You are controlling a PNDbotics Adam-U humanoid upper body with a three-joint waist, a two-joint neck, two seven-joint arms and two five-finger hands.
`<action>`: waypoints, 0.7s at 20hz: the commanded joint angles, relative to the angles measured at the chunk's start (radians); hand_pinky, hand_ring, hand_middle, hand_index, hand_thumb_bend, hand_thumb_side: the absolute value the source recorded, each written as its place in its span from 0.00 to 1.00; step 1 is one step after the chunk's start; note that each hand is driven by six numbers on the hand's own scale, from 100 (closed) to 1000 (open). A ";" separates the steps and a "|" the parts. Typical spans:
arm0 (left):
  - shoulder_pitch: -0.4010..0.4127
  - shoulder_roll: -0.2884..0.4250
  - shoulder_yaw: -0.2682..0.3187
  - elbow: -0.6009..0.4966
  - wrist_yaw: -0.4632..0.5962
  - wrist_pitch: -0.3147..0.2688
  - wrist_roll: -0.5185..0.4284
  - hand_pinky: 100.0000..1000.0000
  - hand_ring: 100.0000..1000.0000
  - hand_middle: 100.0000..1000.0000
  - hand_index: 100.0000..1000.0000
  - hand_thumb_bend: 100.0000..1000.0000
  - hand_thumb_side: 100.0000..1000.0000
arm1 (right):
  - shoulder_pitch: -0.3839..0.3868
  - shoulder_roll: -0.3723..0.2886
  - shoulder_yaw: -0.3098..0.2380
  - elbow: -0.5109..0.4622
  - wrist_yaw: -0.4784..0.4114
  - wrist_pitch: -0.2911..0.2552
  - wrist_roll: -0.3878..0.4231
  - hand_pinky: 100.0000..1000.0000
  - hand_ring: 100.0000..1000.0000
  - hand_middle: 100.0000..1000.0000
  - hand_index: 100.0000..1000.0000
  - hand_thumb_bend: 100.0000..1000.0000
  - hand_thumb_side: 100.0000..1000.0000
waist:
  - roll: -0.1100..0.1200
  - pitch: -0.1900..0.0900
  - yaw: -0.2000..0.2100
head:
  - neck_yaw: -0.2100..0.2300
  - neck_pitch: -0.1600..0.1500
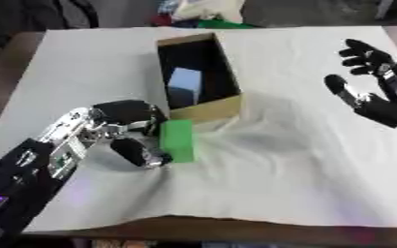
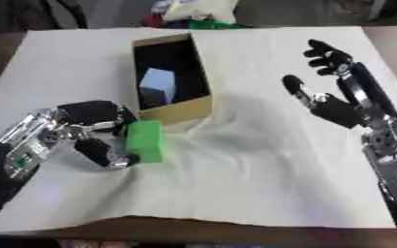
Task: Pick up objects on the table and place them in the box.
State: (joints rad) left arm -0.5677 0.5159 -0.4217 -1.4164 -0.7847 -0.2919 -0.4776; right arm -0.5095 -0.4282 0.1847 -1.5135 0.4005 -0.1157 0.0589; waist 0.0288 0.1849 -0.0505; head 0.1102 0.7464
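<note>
Box: open cardboard, on the white cloth, with a pale blue block inside.
Green block: at the box's 6 o'clock, touching it.
Left hand: curled around the green block.
Right hand: at 3 o'clock, fingers spread wide, holding nothing.

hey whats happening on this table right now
The robot's left hand has its fingers and thumb curled round a green block, which sits on the white cloth just in front of the cardboard box. The box is open and already holds a light blue block. The right hand is open and idle above the cloth at the right. The green block is not yet in the box.
</note>
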 commanded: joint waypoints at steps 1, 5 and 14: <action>-0.001 0.023 -0.006 -0.036 0.018 0.010 0.032 0.55 0.37 0.39 0.72 0.00 0.54 | -0.010 -0.022 -0.012 -0.010 0.006 -0.001 0.002 0.77 0.81 0.82 0.99 0.43 0.82 | -0.002 -0.011 0.000 | -0.005 -0.003; -0.020 0.076 -0.001 -0.133 0.096 0.022 0.023 0.55 0.37 0.38 0.72 0.00 0.55 | -0.008 -0.023 -0.012 -0.008 0.007 -0.001 0.003 0.77 0.81 0.82 0.99 0.42 0.82 | 0.001 -0.014 -0.001 | -0.006 -0.002; -0.132 0.222 0.073 -0.270 0.345 0.132 -0.039 0.55 0.36 0.38 0.72 0.00 0.53 | -0.003 -0.024 -0.009 -0.002 0.008 -0.002 0.007 0.77 0.81 0.82 0.99 0.41 0.83 | 0.007 -0.021 -0.006 | -0.001 0.003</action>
State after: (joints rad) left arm -0.6784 0.6963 -0.3775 -1.6685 -0.4679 -0.1798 -0.5131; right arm -0.5009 -0.4282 0.1845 -1.5065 0.4036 -0.1157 0.0629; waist 0.0360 0.1833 -0.0553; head 0.1074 0.7465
